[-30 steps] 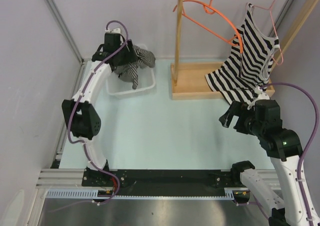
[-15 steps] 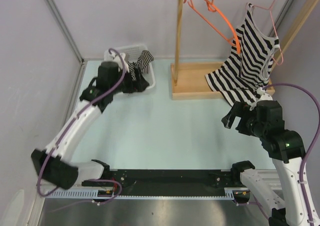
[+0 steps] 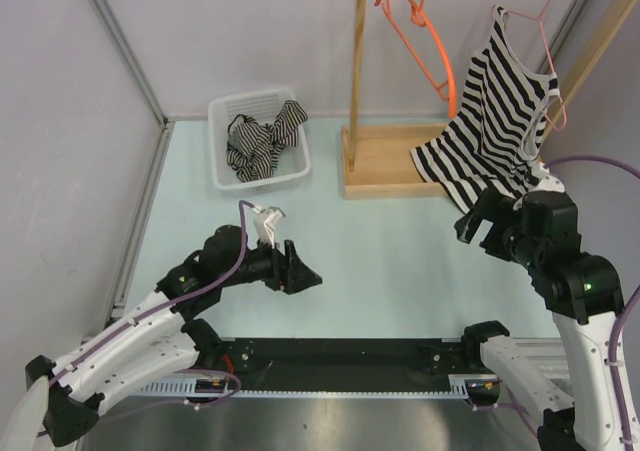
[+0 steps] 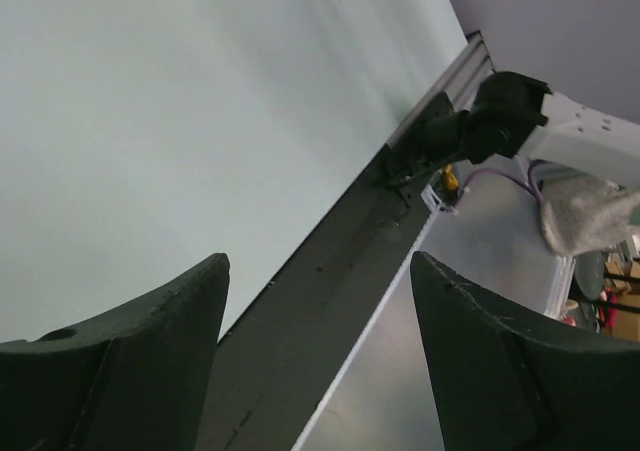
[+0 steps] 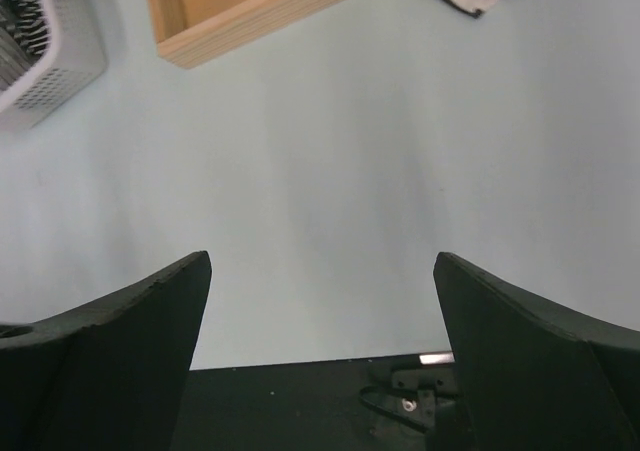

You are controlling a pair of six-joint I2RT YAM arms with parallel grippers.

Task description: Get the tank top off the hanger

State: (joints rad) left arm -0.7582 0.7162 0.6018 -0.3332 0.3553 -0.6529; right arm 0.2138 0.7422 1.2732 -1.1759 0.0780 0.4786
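**One striped top on its hanger, both grippers empty**

One black-and-white striped tank top [image 3: 495, 121] hangs on a thin pink wire hanger [image 3: 543, 41]. The hanger's hook sits on the top rail of a light wooden clothes rack [image 3: 380, 161]. The top's hem drapes down over the right end of the rack's base. Beside it on the same rail hangs a bare orange plastic hanger [image 3: 425, 36].

The right gripper [image 3: 478, 221] sits just below and in front of the hem, near it but apparently not touching. In the right wrist view its jaws are spread wide with only the pale green table [image 5: 320, 171] between them. A corner of the striped hem shows at the upper edge of that view.

The left gripper [image 3: 300, 276] is held well above the middle of the table, well apart from the rack. Its jaws are parted and nothing is between them. Behind it stands a white plastic mesh basket [image 3: 225, 176] holding another striped garment [image 3: 265, 136].

Judging from this, the step in hand is the approach to the garment; no grasp has been made. The next move calls for the right gripper to rise into the fabric and close on a fold. It would then draw the straps off the hanger's arms without dragging the hanger from the rail.

No brand, label or writing is legible in any view.
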